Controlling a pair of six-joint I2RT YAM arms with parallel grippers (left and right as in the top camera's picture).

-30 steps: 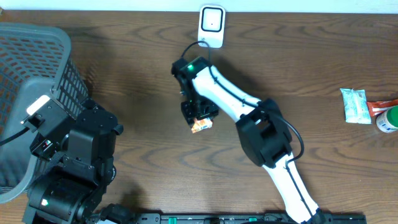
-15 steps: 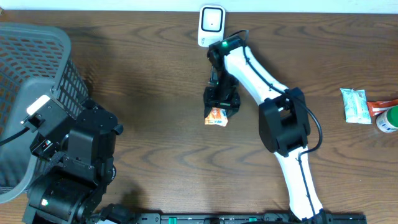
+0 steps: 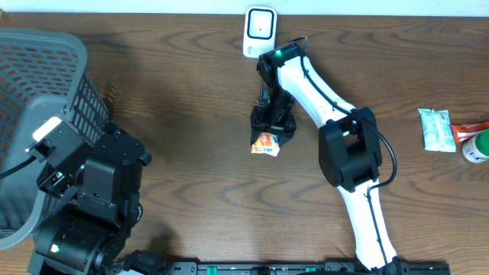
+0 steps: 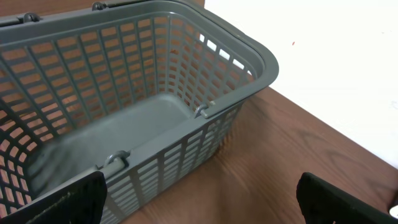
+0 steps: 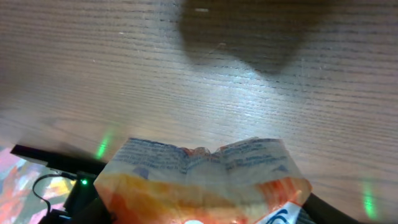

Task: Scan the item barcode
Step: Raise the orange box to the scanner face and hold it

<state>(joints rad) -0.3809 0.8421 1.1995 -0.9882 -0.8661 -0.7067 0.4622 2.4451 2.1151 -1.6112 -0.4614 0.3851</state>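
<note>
I'm looking at a mock shop checkout: a grey shopping basket [image 3: 53,76] is sitting on the wooden table [image 3: 176,99], a white scanner [image 3: 260,29] is standing at its far edge, and packaged goods [image 3: 437,128] are lying at one end.

— We see a table [image 3: 176,92] of dark wood, smooth, with a soft shine.
— Yes, and for us the basket [image 4: 261,50] is matt grey plastic, the packet [image 5: 205,177] a glossy creased film, the scanner [image 3: 260,29] smooth white plastic

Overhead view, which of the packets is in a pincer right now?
The orange packet, clamped in the right pincer; the white packet lies beside a red one at far right, with no pincer near it.
</note>
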